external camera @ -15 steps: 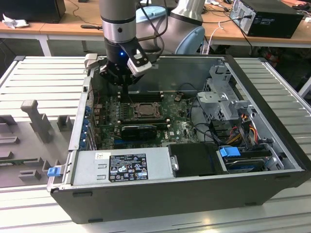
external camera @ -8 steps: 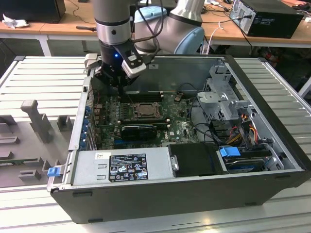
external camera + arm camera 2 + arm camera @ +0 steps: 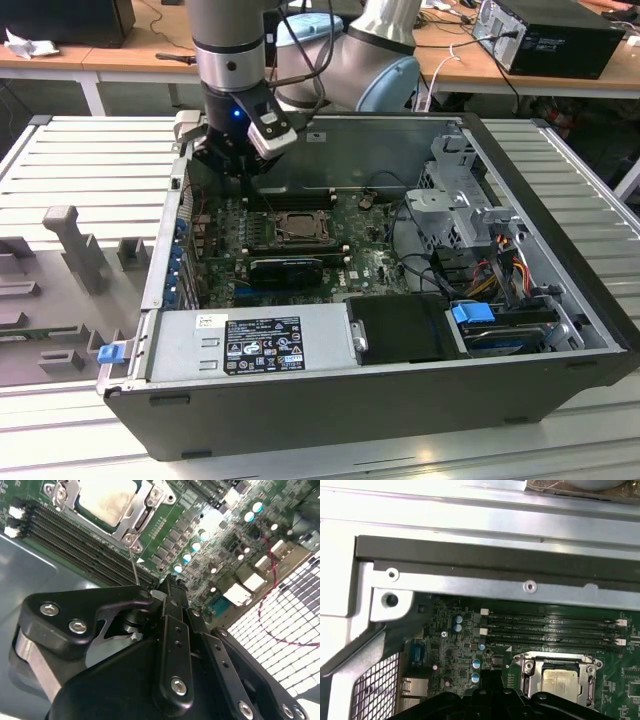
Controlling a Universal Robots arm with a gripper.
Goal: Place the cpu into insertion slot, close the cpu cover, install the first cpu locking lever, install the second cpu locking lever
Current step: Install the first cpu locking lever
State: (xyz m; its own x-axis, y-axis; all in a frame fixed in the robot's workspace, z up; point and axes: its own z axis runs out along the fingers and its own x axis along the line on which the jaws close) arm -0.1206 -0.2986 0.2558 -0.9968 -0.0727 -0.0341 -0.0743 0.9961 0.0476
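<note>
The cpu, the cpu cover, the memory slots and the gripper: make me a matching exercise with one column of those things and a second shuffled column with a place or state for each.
Column one:
1. cpu
2. cpu cover
3. memory slots
4. gripper

Column two:
A. long black rows beside the socket
B. closed down around the chip as a silvery frame
C. seated in the socket, pale face showing through the window
D. hovering above the green board just off a socket corner

Pairs: 1-C, 2-B, 3-A, 4-D
</note>
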